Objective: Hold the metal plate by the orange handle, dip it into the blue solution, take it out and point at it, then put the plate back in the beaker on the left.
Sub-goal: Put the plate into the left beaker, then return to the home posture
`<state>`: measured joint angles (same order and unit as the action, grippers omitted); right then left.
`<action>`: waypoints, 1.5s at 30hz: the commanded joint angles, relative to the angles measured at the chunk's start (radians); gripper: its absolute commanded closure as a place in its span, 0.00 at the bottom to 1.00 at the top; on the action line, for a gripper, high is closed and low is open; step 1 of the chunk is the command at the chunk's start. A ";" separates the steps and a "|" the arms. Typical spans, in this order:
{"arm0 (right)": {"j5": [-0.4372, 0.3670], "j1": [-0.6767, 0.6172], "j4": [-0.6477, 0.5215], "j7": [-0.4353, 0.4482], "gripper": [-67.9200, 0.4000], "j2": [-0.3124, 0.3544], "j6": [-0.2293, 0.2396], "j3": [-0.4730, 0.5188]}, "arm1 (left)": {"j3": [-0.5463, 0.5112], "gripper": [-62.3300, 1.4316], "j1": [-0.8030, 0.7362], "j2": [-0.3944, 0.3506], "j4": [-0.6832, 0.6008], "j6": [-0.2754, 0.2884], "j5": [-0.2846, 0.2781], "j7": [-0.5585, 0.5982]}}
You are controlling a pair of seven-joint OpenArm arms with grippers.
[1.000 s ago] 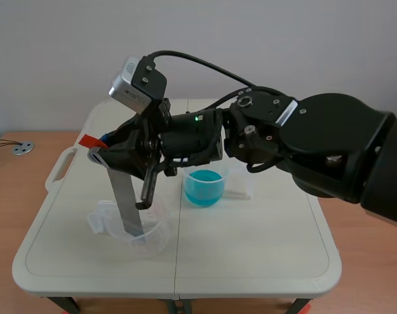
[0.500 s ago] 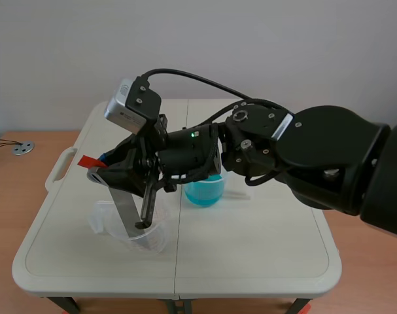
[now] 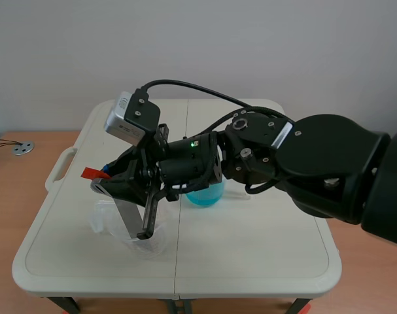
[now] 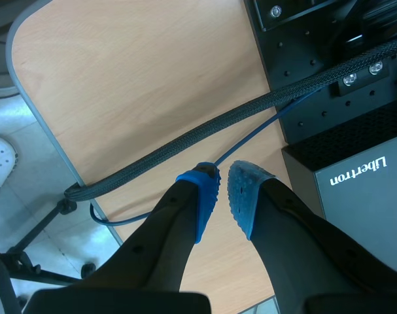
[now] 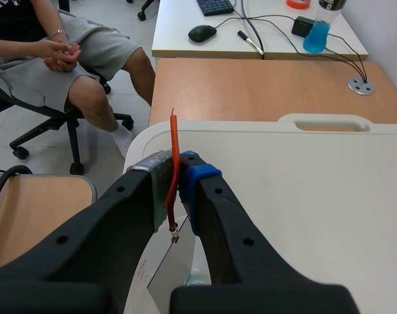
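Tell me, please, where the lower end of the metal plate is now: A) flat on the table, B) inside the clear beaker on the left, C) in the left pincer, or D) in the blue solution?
B: the metal plate stands in the clear beaker, its orange handle clamped in the right pincer.

— How's the light?
— Bright, soft and even, probably from overhead. The cream plastic folding desk shows only a faint shadow beneath the bulky black right arm.
— Anything hard to read?
— The clear plastic beaker nearly melts into the desk. Close up, the black two-fingered right pincer bulges wide near the lens, yet the thin orange handle is crisp.
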<state>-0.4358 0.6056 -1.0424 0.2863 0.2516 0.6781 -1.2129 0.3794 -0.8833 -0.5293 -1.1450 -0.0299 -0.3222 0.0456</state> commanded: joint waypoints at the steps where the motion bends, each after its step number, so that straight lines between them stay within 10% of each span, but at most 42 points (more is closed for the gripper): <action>1: -0.013 0.023 -0.009 0.008 0.97 -0.011 0.003 0.007 | 0.002 0.83 -0.005 0.000 -0.013 0.002 -0.003 0.006; 16: -0.013 0.023 -0.009 0.008 0.91 -0.010 0.003 0.011 | 0.002 0.83 -0.005 -0.001 -0.013 0.002 -0.002 -0.003; 23: -0.023 0.023 -0.009 0.013 0.39 -0.010 -0.005 0.035 | 0.002 0.82 -0.005 -0.001 -0.013 0.002 -0.002 -0.003; 26: -0.056 0.023 -0.009 0.042 0.16 -0.010 -0.039 0.039 | 0.002 0.61 -0.005 -0.001 -0.013 0.002 0.046 -0.002; 30: -0.074 0.023 -0.009 0.053 0.02 -0.008 -0.062 0.056 | 0.002 0.01 -0.005 -0.001 -0.013 -0.009 0.087 -0.001; 45: -0.074 0.023 -0.013 0.041 0.02 0.011 -0.087 0.082 | 0.002 0.00 0.023 0.000 -0.013 -0.008 0.083 0.010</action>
<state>-0.4980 0.6056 -1.0424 0.3073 0.2634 0.5903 -1.1446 0.3794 -0.8524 -0.5293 -1.1450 -0.0441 -0.2356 0.0429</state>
